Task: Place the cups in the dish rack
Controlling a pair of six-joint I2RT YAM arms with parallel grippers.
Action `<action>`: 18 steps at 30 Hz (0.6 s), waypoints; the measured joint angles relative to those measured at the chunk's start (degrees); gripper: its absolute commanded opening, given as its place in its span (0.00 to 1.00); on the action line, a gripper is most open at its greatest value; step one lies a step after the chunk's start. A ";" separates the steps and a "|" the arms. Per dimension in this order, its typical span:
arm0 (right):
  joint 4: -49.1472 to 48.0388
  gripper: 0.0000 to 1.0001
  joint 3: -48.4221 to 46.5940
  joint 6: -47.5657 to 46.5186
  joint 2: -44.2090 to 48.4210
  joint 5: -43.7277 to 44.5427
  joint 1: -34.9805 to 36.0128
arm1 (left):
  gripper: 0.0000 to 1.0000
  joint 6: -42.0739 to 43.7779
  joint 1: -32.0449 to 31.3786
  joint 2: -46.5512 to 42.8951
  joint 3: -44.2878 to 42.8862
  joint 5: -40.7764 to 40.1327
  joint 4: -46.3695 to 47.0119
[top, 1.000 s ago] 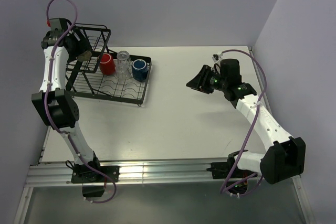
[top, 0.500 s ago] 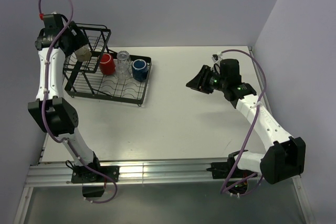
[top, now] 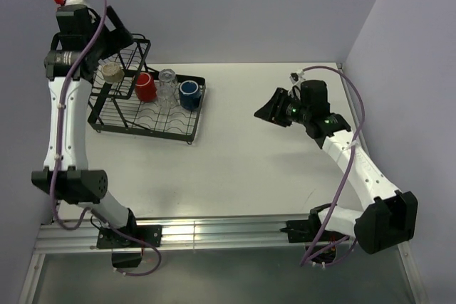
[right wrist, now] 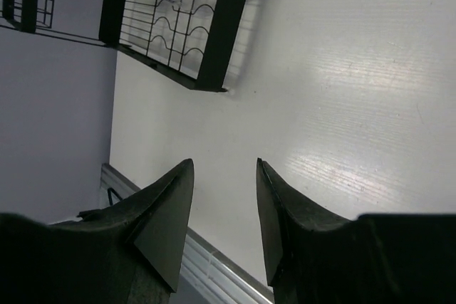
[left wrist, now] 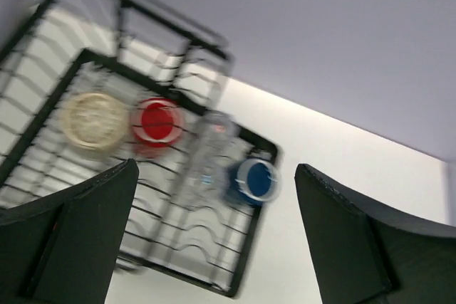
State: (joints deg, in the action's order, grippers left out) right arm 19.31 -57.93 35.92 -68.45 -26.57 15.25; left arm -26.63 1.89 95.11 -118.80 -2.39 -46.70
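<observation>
The black wire dish rack (top: 198, 113) stands at the table's back left. On its flat tray a red mug (top: 145, 87), a clear tumbler (top: 167, 83) and a dark blue mug (top: 189, 94) sit in a row. A second tumbler (top: 110, 71), pale from above, rests in the raised tier. My left gripper (top: 122, 33) hangs open high above the rack, holding nothing. Its wrist view looks down on the rack (left wrist: 249, 247), the pale tumbler (left wrist: 94, 119), red mug (left wrist: 158, 122), clear tumbler (left wrist: 214, 140) and blue mug (left wrist: 256, 179). My right gripper (top: 262, 113) hovers open and empty over the table's right half.
The right wrist view shows the rack's near corner (right wrist: 226, 19) and bare white table beyond the right gripper (right wrist: 224, 165). Purple walls close in the table at the back and both sides. A metal rail (top: 214, 233) runs along the near edge.
My left gripper has risen up and away from the tumbler in the raised tier, its jaws spreading wider. The cups stay put. The right arm has barely moved.
</observation>
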 measured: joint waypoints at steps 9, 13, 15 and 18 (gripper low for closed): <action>2.97 1.00 -1.64 -2.84 13.57 7.23 0.00 | 0.99 -0.04 -22.58 -28.26 25.35 6.14 13.38; 3.23 1.00 -1.77 -4.61 24.11 12.55 0.00 | 0.99 0.04 -29.42 -34.88 37.00 8.04 19.26; 3.19 1.00 -1.55 -5.25 28.37 14.82 0.00 | 0.99 0.24 -32.24 -35.15 40.94 8.63 21.57; 2.86 1.00 -0.85 -5.84 33.81 17.51 0.00 | 0.99 0.31 -35.39 -34.34 45.97 9.18 23.56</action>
State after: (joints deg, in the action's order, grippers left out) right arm 22.17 -58.78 30.09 -34.63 -9.06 15.25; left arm -26.33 -33.50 60.77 -72.84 6.79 -23.14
